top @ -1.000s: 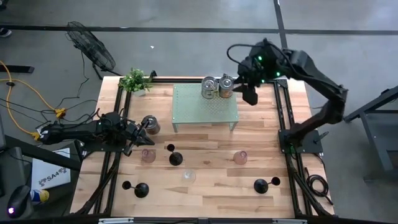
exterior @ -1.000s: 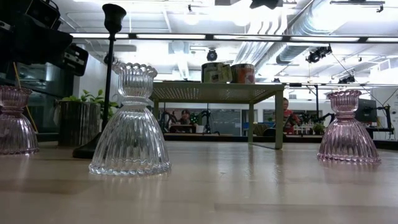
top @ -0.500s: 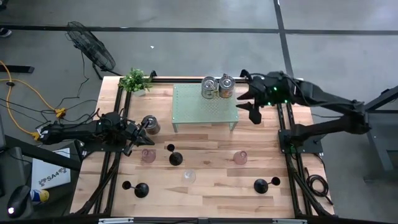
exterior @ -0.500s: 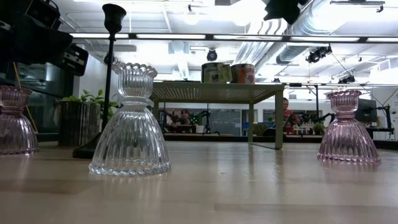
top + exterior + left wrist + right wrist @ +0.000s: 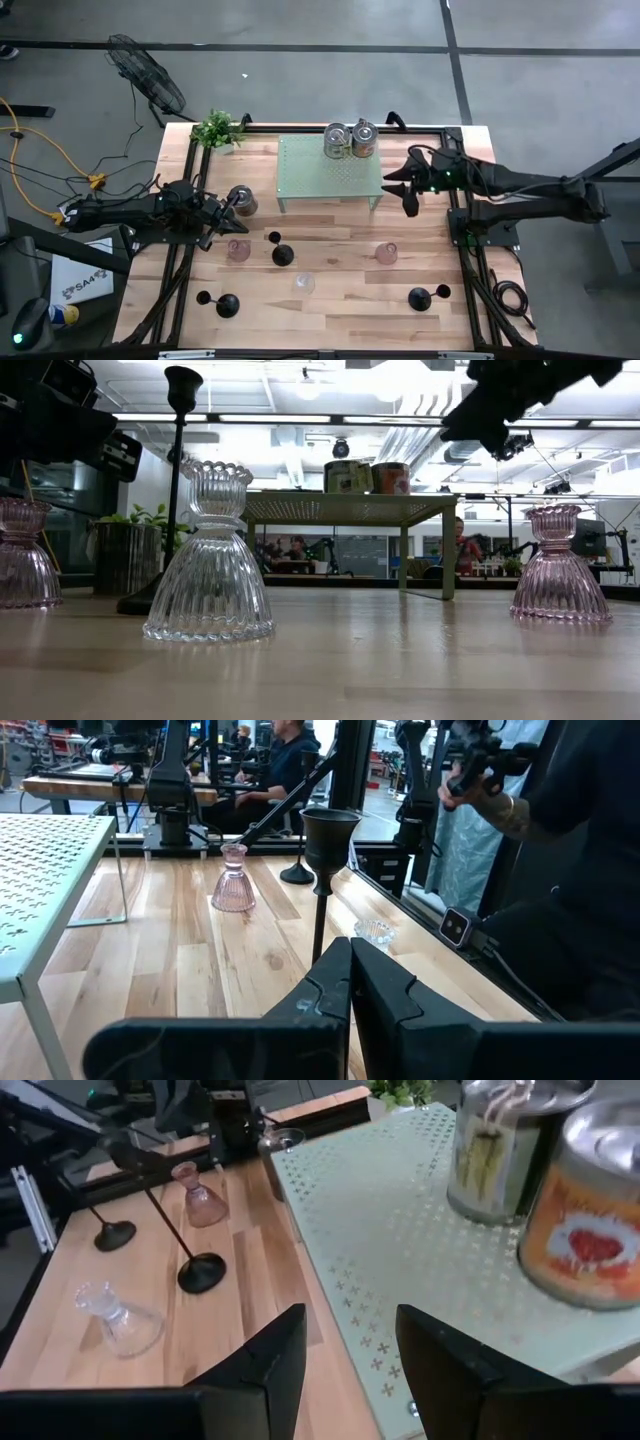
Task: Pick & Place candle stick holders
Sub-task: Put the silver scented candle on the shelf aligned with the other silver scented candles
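Three black candle stick holders stand on the wooden table [image 5: 330, 300]: one [image 5: 282, 253] near the middle front of the green perforated shelf [image 5: 330, 172], one [image 5: 227, 305] at the front left, one [image 5: 420, 297] at the front right. Two food cans [image 5: 351, 140] sit on the shelf's rear edge. The left gripper [image 5: 232, 212], jaws closed on nothing, rests at the table's left; the right gripper [image 5: 405, 185], fingers apart and empty, hovers beside the shelf's right end.

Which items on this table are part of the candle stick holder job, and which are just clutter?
Job: three black candle stick holders.

Clutter: two pink glass holders, clear glass holder, two food cans on green perforated stand, potted plant.
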Action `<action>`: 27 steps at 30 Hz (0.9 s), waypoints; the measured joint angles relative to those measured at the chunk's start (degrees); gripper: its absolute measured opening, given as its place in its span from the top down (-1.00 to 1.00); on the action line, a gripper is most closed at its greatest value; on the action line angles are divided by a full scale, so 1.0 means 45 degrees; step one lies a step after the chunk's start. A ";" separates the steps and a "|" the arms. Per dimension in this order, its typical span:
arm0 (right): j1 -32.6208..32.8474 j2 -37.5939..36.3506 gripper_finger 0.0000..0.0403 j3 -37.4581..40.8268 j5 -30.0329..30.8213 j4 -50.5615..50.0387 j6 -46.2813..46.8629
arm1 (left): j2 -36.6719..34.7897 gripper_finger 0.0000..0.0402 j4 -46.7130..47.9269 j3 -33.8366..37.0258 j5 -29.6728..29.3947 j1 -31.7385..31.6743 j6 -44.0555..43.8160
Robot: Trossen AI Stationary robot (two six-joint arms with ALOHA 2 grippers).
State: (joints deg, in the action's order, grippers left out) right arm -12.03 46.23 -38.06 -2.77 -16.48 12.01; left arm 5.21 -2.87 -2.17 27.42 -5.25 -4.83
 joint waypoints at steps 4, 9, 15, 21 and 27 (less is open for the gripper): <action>0.0327 -0.0677 0.27 0.1070 -0.0019 0.1085 0.0405 | 0.0000 1.00 -0.0004 0.0000 0.0000 0.0002 -0.0065; 0.0659 -0.1558 0.27 0.2690 -0.0023 0.2896 0.0758 | 0.0000 1.00 -0.0019 0.0000 0.0000 -0.0002 -0.0457; 0.0983 -0.2230 0.27 0.4201 -0.0019 0.4825 0.1467 | 0.0000 1.00 -0.0015 0.0000 -0.0341 0.0003 -0.0334; 0.1542 -0.2360 0.27 0.5839 0.0713 0.7198 0.2242 | 0.0000 1.00 -0.0014 0.0000 -0.1559 0.0003 -0.0328; 0.2422 -0.2381 0.27 0.6655 0.1392 0.8665 0.2415 | 0.0000 1.00 -0.0010 0.0000 -0.2498 0.0003 -0.0328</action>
State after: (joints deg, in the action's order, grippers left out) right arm -1.12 35.52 -8.12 3.49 22.51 22.87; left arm 5.21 -2.92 -2.17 16.18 -5.23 -6.31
